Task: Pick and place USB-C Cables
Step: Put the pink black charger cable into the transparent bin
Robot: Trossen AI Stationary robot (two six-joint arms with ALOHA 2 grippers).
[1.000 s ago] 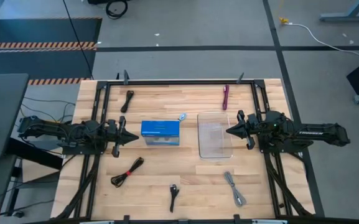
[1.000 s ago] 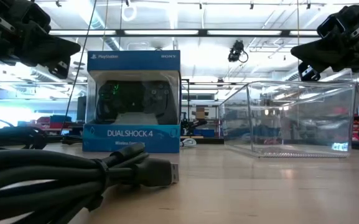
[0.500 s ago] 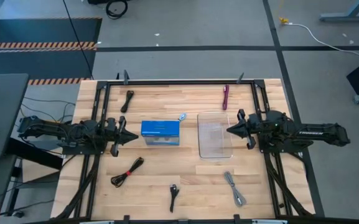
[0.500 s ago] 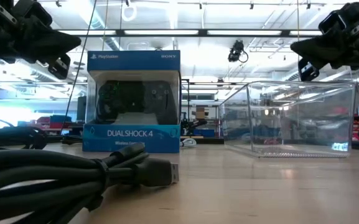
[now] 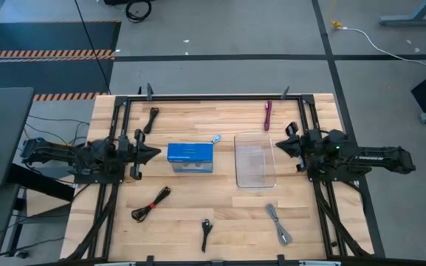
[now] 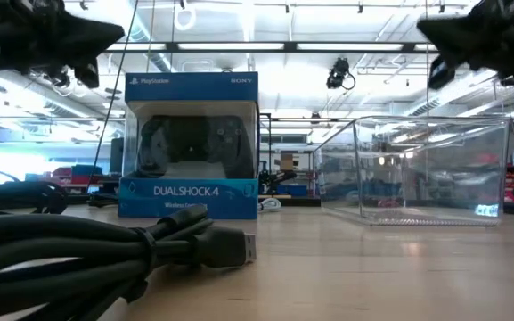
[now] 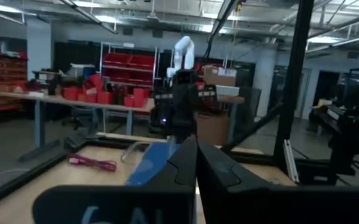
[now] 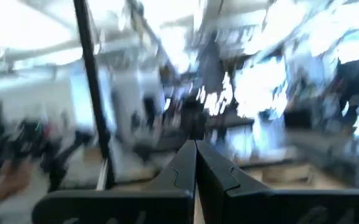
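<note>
High view shows 5 USB-C cables on worktop point(image 5: 227, 122): black point(image 5: 151, 119), magenta point(image 5: 268, 114), black point(image 5: 150, 204), black point(image 5: 206, 233), grey point(image 5: 277, 223); low view shows one black bundle close up, another farther back at the left edge. Left hand point(image 5: 153, 154) beside blue box point(image 5: 190, 157), right hand point(image 5: 277, 145) at clear tray point(image 5: 255, 159). Both fingers pressed together, empty, well apart from every cable.

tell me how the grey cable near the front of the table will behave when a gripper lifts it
The grey cable is thin and loosely bundled, so it will probably flop and sag from the pinch point. It looks light. Its loops may spread or slip unless several strands are pinched together.
</note>
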